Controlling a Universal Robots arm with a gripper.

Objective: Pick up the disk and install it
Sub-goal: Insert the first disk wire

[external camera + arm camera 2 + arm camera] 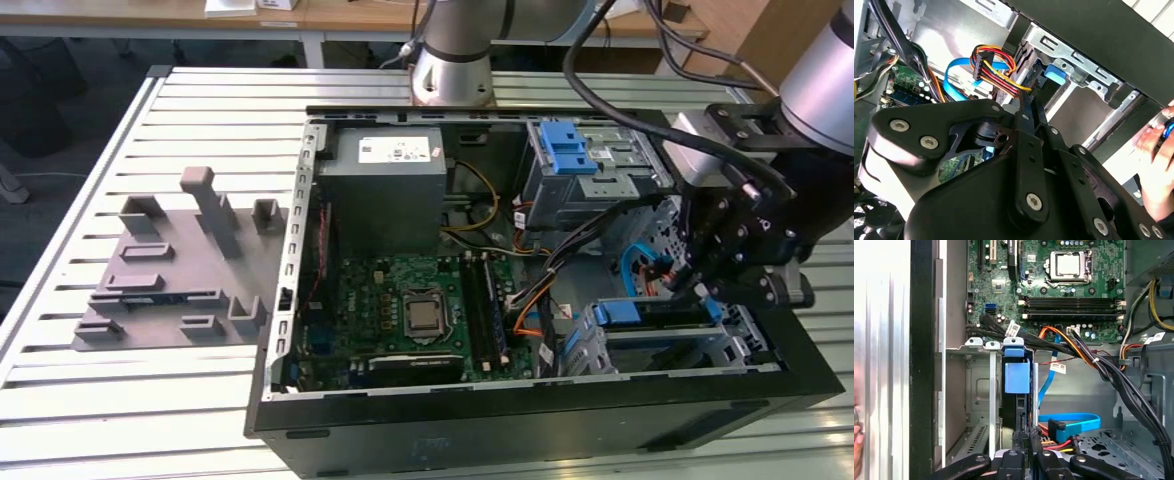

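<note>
The disk (pixel 654 313) stands on edge in the drive cage (pixel 721 350) at the front corner of the open computer case, on the exterior view's right. Its blue carrier frame (pixel 1016 376) faces the first wrist view, with the dark drive body below it. In the second wrist view the blue tab (pixel 1056 75) shows at the cage mouth. My gripper (pixel 694 285) hangs just above the cage. Its thin fingers (pixel 1025 437) are almost shut, in line with the disk's edge. I cannot tell whether they touch it (pixel 1026 107).
Orange, red and blue cables (pixel 1069 422) lie beside the cage. The motherboard (pixel 400 310) and grey power supply (pixel 387 180) take up the case's left side. A second cage with a blue carrier (pixel 567 150) sits at the back. A grey fixture (pixel 174 270) lies outside. A person's hand (pixel 1154 165) is near the case wall.
</note>
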